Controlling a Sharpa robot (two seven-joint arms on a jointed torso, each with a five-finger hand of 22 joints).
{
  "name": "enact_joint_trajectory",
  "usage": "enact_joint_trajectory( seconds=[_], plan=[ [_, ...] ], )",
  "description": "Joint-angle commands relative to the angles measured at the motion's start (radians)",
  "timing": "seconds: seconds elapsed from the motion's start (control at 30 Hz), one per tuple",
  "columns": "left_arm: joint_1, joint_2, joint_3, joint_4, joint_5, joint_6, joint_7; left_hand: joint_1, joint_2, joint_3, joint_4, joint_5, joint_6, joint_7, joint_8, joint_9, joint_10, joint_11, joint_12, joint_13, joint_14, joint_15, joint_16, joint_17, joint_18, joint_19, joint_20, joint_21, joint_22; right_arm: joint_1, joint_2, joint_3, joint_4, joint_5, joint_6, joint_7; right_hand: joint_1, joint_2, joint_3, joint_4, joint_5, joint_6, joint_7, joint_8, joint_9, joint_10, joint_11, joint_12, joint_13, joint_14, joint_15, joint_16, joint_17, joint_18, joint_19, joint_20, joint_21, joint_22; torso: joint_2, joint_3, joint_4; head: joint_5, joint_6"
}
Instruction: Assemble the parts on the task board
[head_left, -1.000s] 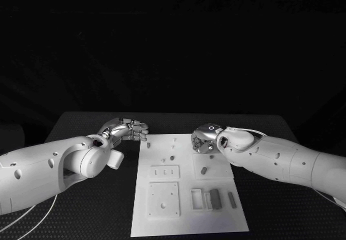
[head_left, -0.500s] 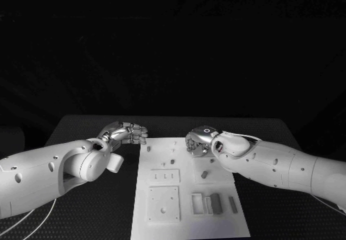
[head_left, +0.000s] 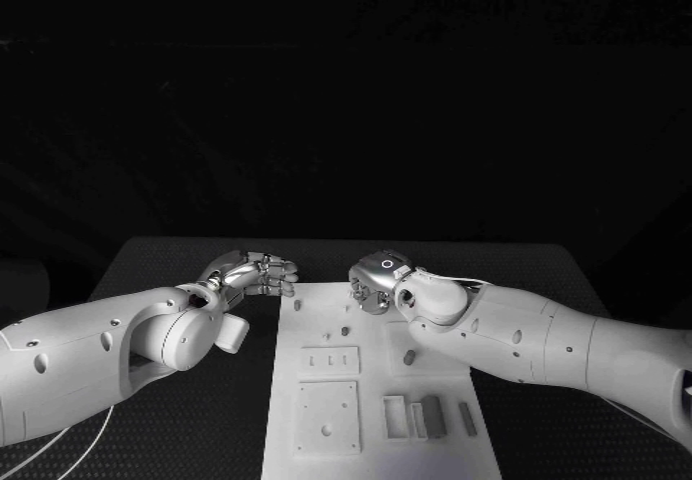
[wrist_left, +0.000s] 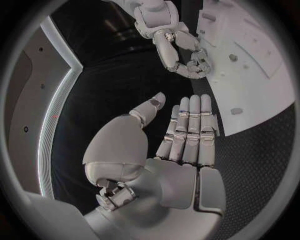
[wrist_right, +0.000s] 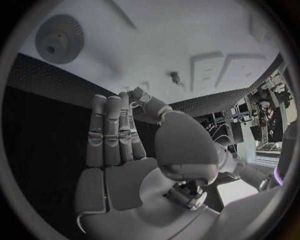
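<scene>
1. Nearest end of the flat white rectangular task board (head_left: 378, 452), centre of the black table (head_left: 188, 420): a white square block w/ a centre hole (head_left: 326, 408), and beside it a row of small upright parts, among them a dark grey bar-shaped part (head_left: 433, 416) and a thinner grey strip part (head_left: 466, 418).
2. Mid-board: a white plate w/ three slots (head_left: 330, 360), plus a small dark peg part (head_left: 410, 356) lying loose nearby.
3. Left hand (head_left: 257, 274), silver w/ white arm, sits off the board's far-left edge, above bare table. Wrist view shows the left hand's fingers (wrist_left: 190, 131) straight and side by side, thumb apart, nothing in the palm: released.
4. Right hand (head_left: 374, 283) is down at the board's far end. In its wrist view the right hand's thumb and index finger are closed in a pinch, most likely on a small part: not released.
5. Right wrist view also shows a grey toothed gear part (wrist_right: 59, 38) lying flat on the board, and a small dark stud (wrist_right: 175, 76).
6. Handling, my guess: parts look light, rigid, smooth, so apt to slip or tip. Pinch bar parts across their long flat sides, the peg around its middle, the gear by opposite rim edges. Seating into slots likely needs square alignment.
</scene>
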Motion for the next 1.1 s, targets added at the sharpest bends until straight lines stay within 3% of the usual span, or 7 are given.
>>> enact_joint_trajectory(
  seconds=[0.03, 0.3, 0.43, 0.77, 1.1],
  plan=[
    [0.002, 0.006, 0.001, -0.001, -0.003, 0.01, 0.007, -0.008, -0.003, -0.004, -0.002, 0.004, -0.001, 0.003, -0.005, -0.001, 0.002, 0.008, -0.005, 0.002, -0.002, 0.005, -0.005, 0.001, -0.002, -0.003, -0.003, -0.006, 0.002, 0.001, 0.014, 0.0, -0.011, -0.106, -0.045, -0.061, 0.002, -0.012, 0.004, 0.001, 0.004, 0.048, -0.03, 0.011, 0.03, 0.007, -0.001, -0.006, -0.002, 0.002, -0.004, 0.008, 0.001, 0.007, 0.002, -0.005, 0.008, 0.026, 0.0, -0.001, 0.0035, 0.0, 0.005],
    [0.002, 0.009, 0.001, -0.005, -0.003, 0.011, 0.006, -0.008, -0.004, -0.004, -0.002, 0.004, -0.001, 0.003, -0.005, -0.001, 0.002, 0.008, -0.005, 0.002, -0.002, 0.006, -0.005, 0.002, -0.002, -0.003, -0.003, -0.006, 0.002, 0.0, 0.043, -0.001, -0.049, -0.111, -0.045, -0.051, 0.002, -0.016, 0.005, 0.001, 0.004, 0.053, -0.031, 0.01, 0.03, 0.012, -0.002, -0.008, -0.004, 0.004, -0.005, 0.013, 0.002, 0.007, 0.002, -0.006, 0.015, 0.026, 0.001, -0.0027, 0.0047, 0.003, 0.008],
    [0.003, 0.013, 0.002, -0.007, -0.003, 0.013, 0.006, -0.008, -0.004, -0.004, -0.002, 0.004, -0.001, 0.003, -0.005, -0.001, 0.002, 0.008, -0.006, 0.002, -0.002, 0.006, -0.006, 0.002, -0.002, -0.003, -0.003, -0.006, 0.002, 0.0, 0.062, -0.001, -0.08, -0.099, -0.039, -0.043, 0.002, -0.016, 0.006, 0.001, 0.004, 0.054, -0.031, 0.01, 0.03, 0.014, -0.002, -0.008, -0.004, 0.004, -0.006, 0.014, 0.002, 0.007, 0.002, -0.007, 0.017, 0.025, 0.002, -0.0019, 0.0039, 0.007, 0.005],
    [0.005, 0.016, 0.002, -0.011, -0.003, 0.015, 0.005, -0.01, -0.004, -0.004, -0.001, 0.004, -0.001, 0.003, -0.006, -0.001, 0.002, 0.008, -0.008, 0.002, -0.002, 0.006, -0.007, 0.003, -0.002, -0.003, -0.003, -0.006, 0.002, -0.001, 0.081, -0.004, -0.1, -0.094, -0.023, -0.034, 0.001, -0.016, 0.006, 0.001, 0.004, 0.055, -0.031, 0.009, 0.029, 0.015, -0.003, -0.009, -0.005, 0.004, -0.006, 0.015, 0.002, 0.007, 0.002, -0.007, 0.021, 0.025, 0.002, -0.0017, 0.0032, 0.012, 0.002],
    [0.007, 0.02, 0.002, -0.013, -0.003, 0.017, 0.003, -0.011, -0.004, -0.005, -0.001, 0.004, -0.001, 0.003, -0.006, -0.001, 0.003, 0.008, -0.009, 0.003, -0.002, 0.006, -0.008, 0.004, -0.002, -0.003, -0.003, -0.007, 0.003, -0.002, 0.086, -0.005, -0.098, -0.085, -0.01, -0.026, 0.0, -0.017, 0.007, 0.001, 0.004, 0.057, -0.032, 0.006, 0.029, 0.018, -0.003, -0.012, -0.008, 0.005, -0.006, 0.018, 0.001, 0.007, 0.004, -0.01, 0.032, 0.026, 0.003, -0.0008, 0.0007, 0.028, -0.002]
  ],
)
